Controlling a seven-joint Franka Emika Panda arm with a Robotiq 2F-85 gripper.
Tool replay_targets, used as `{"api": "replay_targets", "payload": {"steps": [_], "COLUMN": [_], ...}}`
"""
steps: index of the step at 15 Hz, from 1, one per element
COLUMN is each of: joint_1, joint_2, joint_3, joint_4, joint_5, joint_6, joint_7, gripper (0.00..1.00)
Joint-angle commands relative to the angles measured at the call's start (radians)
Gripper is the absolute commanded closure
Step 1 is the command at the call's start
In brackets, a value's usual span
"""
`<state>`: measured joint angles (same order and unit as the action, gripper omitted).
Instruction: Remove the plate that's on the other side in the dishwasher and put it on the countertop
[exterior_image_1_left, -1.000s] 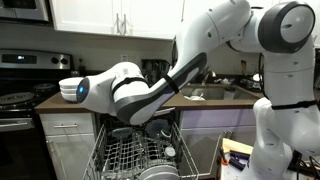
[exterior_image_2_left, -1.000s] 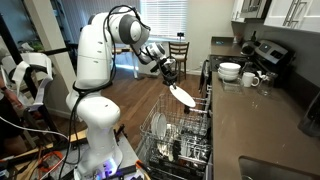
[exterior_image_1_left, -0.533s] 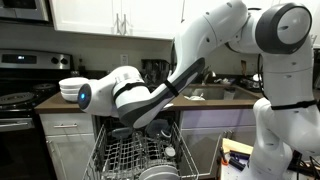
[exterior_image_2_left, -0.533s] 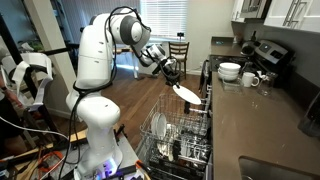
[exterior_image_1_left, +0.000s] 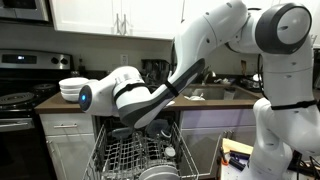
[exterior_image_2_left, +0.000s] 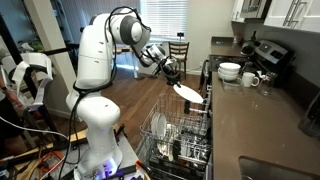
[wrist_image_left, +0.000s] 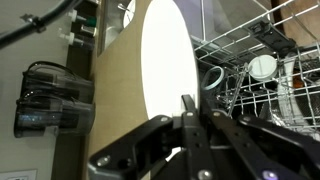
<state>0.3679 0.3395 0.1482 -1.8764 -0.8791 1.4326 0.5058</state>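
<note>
My gripper (exterior_image_2_left: 174, 80) stays pinched on the plate (exterior_image_2_left: 190, 95). It is still above the dishwasher (exterior_image_2_left: 180, 135), edging toward the countertop (exterior_image_2_left: 250, 120) just ahead, so I judge set-down is next.

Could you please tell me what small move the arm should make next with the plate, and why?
Probably ease the plate sideways until it is fully over the countertop, before any lowering. The gripper is shut on the plate's edge, and the plate hangs tilted in the air at the counter's edge, above the dishwasher rack, resting on nothing.
</note>
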Motion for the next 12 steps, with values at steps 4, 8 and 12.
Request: {"api": "replay_targets", "payload": {"steps": [4,8,12], "joint_1": [-0.020,-0.030,-0.028], "joint_2": [-0.019,0.006,0.012], "joint_3": [0.001,0.011,0.015], "joint_4": [-0.026,-0.004,-0.004], "joint_5": [-0.053,-0.018,-0.018], "joint_6": [-0.023,-0.008,-0.008], "joint_7": [0.042,0.024,0.024], "gripper": [0.98,0.93,0.93]}}
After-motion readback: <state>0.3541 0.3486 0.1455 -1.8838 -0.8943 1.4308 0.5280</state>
